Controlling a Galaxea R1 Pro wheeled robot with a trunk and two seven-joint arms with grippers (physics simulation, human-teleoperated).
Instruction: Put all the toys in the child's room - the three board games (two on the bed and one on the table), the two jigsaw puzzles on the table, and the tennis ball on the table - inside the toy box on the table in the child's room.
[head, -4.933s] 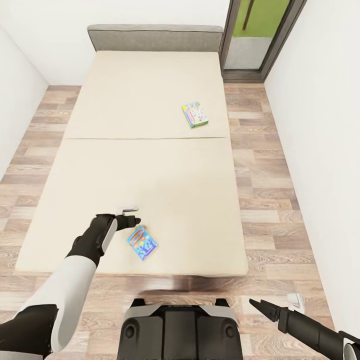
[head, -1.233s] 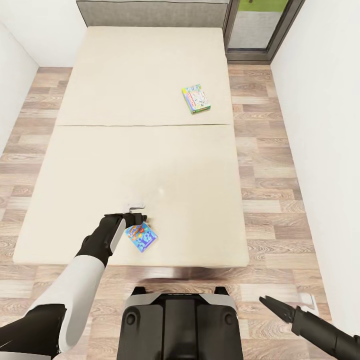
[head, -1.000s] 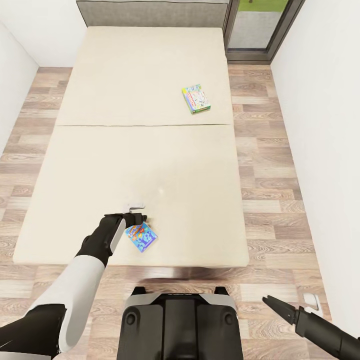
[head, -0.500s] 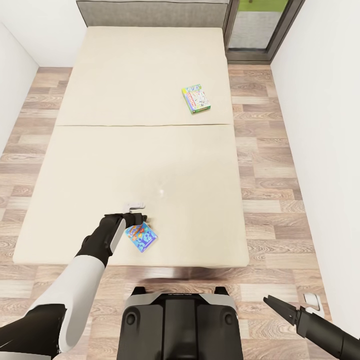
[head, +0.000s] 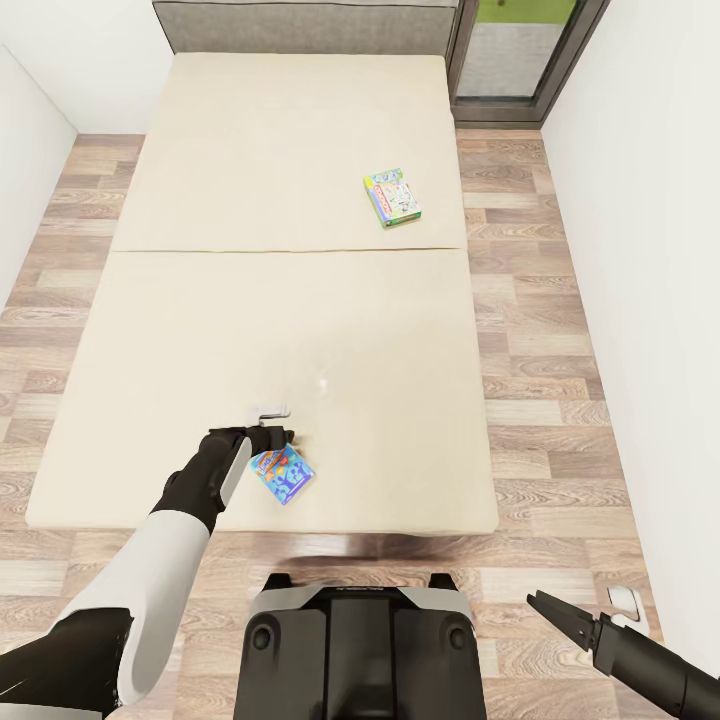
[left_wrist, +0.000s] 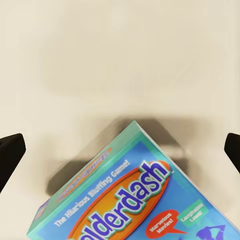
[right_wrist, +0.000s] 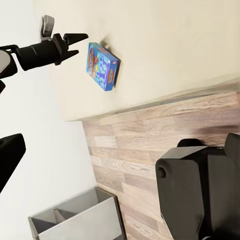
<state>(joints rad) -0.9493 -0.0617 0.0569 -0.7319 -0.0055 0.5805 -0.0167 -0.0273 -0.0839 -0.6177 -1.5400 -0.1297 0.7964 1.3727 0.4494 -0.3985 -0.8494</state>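
Note:
A blue board game box (head: 283, 473) lettered "Balderdash" lies flat near the front edge of the cream bed (head: 280, 200). My left gripper (head: 283, 434) hovers at the box's far corner, open. In the left wrist view the box (left_wrist: 135, 200) sits between and below the spread fingertips (left_wrist: 10, 155). The right wrist view shows the same box (right_wrist: 102, 66) just beyond the left gripper (right_wrist: 72, 44), not touching it. A second board game (head: 392, 200), white and green, rests on the far panel towards the right. My right gripper (head: 545, 606) hangs open and empty over the floor at the lower right.
Wood-plank floor runs along both sides of the bed, with white walls close on either side. A grey headboard (head: 300, 25) and a dark-framed glass door (head: 520, 50) stand at the far end. My base (head: 355, 650) is at the bed's foot. A grey divided bin (right_wrist: 80, 222) is behind.
In the last second the left gripper and the blue box have stayed put, and the right gripper drifted slightly outward. Since the oldest frame the view has shifted and the left gripper has neared the box.

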